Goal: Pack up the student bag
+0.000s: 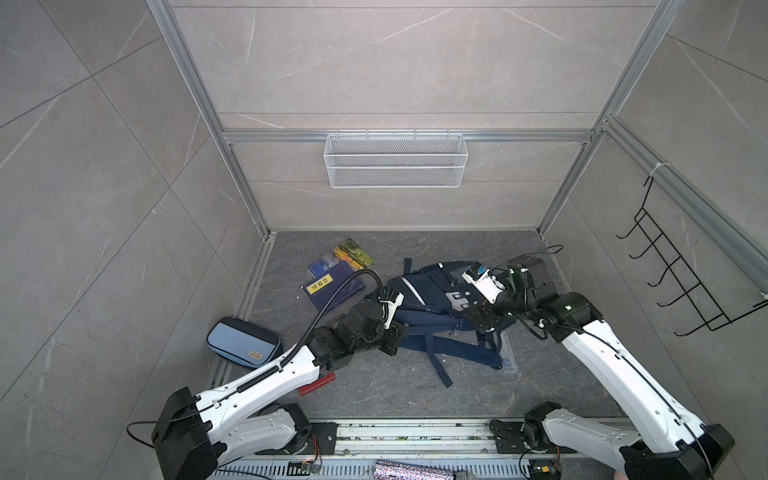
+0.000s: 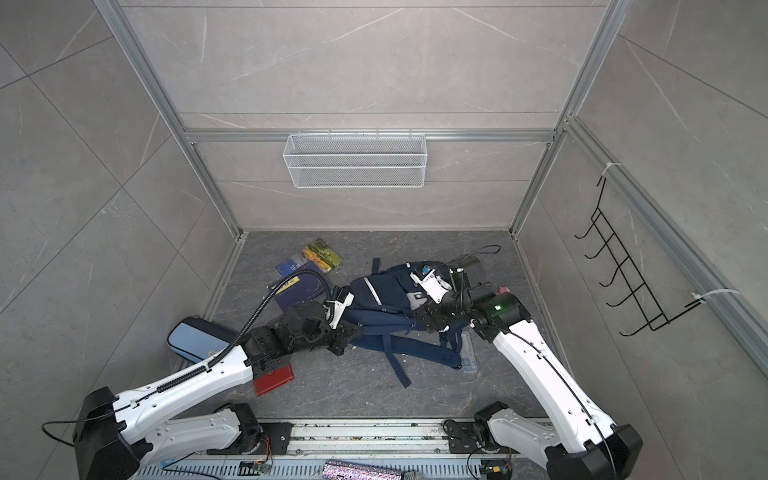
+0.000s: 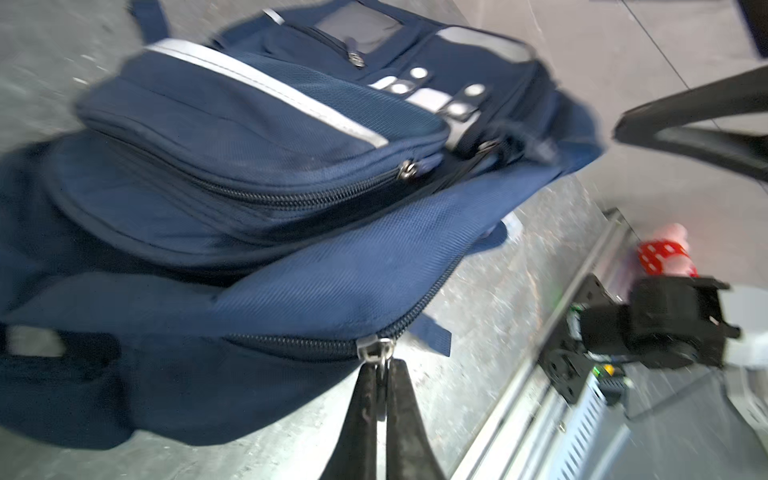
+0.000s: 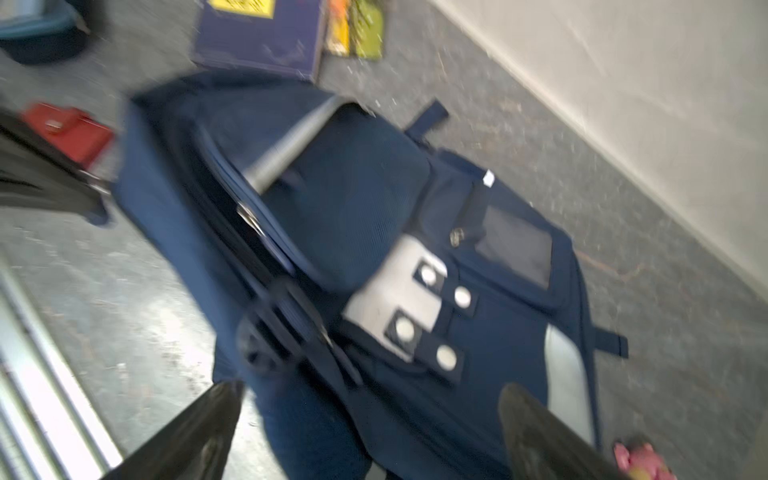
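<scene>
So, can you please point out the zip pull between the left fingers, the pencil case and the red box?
zip pull (image 3: 374, 348): left wrist view, on its metal slider.
pencil case (image 1: 243, 340): in a top view, on its light-blue face.
red box (image 2: 274, 380): in a top view, on its upper face.

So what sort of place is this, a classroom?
Probably a robot test booth: tiled panels in an aluminium frame, left arm and right arm on a rail, the student bag and books laid out.
</scene>
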`<move>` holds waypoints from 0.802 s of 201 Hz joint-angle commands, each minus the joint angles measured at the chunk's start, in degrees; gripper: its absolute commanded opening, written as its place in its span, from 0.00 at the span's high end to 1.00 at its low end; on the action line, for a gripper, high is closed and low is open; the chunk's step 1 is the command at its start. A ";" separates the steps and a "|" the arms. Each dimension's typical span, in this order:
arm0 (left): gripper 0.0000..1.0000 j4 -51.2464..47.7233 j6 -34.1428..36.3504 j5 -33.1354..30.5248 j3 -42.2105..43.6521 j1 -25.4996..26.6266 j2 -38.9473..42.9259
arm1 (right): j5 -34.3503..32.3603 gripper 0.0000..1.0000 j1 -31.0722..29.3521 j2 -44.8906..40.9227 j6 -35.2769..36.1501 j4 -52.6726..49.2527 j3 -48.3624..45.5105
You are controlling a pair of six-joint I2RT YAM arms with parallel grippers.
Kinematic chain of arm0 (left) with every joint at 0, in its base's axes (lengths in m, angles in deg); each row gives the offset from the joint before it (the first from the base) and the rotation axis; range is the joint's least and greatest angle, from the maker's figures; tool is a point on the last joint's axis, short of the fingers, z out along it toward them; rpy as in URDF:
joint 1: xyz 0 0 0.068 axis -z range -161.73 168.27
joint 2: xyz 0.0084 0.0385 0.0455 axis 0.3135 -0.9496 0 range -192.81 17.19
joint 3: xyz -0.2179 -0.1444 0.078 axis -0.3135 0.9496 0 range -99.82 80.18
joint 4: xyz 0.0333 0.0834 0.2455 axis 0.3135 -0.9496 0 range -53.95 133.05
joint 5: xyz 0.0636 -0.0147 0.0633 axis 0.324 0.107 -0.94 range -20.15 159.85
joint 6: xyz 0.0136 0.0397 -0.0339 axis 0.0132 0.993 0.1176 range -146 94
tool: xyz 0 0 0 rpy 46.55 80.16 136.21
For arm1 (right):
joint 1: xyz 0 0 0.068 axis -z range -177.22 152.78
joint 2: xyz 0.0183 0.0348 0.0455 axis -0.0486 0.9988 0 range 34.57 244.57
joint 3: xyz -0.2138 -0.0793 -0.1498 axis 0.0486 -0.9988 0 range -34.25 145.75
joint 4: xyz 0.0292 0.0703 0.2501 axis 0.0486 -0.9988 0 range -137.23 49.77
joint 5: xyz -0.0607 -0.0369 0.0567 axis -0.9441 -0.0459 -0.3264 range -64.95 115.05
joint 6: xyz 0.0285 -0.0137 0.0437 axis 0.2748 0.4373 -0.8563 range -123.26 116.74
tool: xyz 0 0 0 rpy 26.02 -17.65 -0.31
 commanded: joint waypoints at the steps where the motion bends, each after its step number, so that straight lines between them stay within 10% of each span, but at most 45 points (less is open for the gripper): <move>1: 1.00 3.91 1.59 6.99 -4.88 0.81 -0.16 | 8.11 0.00 -2.57 -0.45 -0.58 -4.73 4.40; 100: 1.00 3.26 1.40 8.72 -7.52 2.15 -2.03 | 4.98 0.04 -15.11 8.91 -4.34 8.40 -3.21; 161: 1.00 2.58 0.94 7.62 -6.37 2.20 -0.75 | 1.28 0.43 -15.04 12.71 -1.63 10.57 -4.27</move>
